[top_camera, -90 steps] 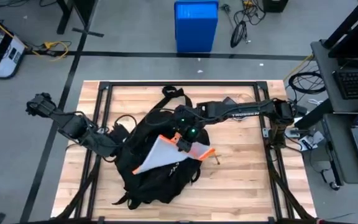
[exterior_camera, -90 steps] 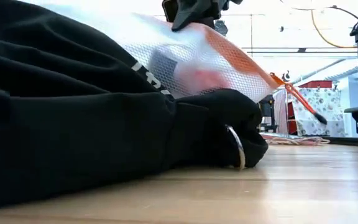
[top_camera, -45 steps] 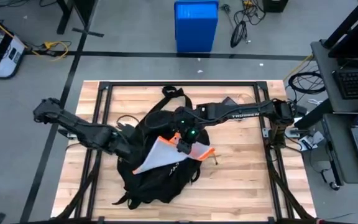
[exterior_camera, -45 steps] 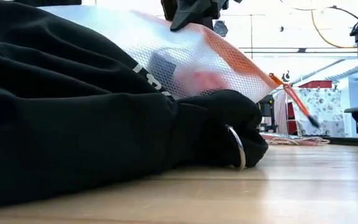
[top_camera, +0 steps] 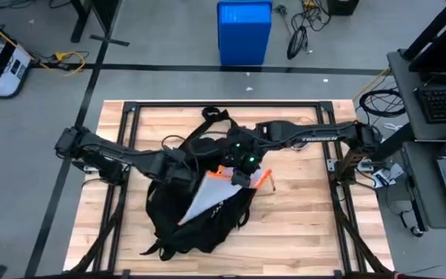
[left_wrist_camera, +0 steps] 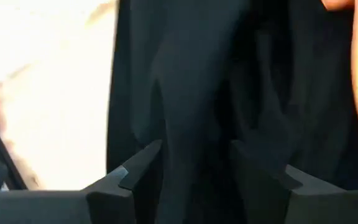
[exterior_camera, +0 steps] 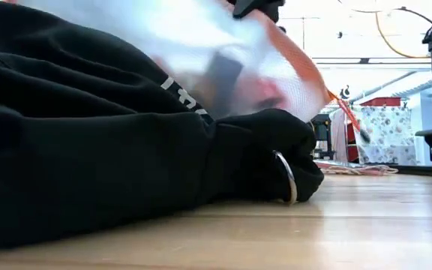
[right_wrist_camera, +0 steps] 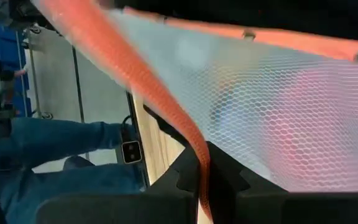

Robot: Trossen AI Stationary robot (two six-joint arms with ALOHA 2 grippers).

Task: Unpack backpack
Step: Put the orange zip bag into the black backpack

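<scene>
Both grippers meet at the backpack [top_camera: 196, 213] lying mid-counter [top_camera: 300, 225]. Right gripper [top_camera: 241, 177] pinches the orange edge of a mesh pouch [top_camera: 207, 195], half out, its length running back into the opening. Left gripper [left_wrist_camera: 194, 165] stands open against black fabric on the opposite side.

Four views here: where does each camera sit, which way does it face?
High: overhead, looking down on the backpack; both arms show.
Low: table height, level across the backpack.
Left wrist: on the left arm, facing black fabric; left gripper open.
Right wrist: on the right arm; right gripper shut on the pouch.
All four share the pouch.
</scene>
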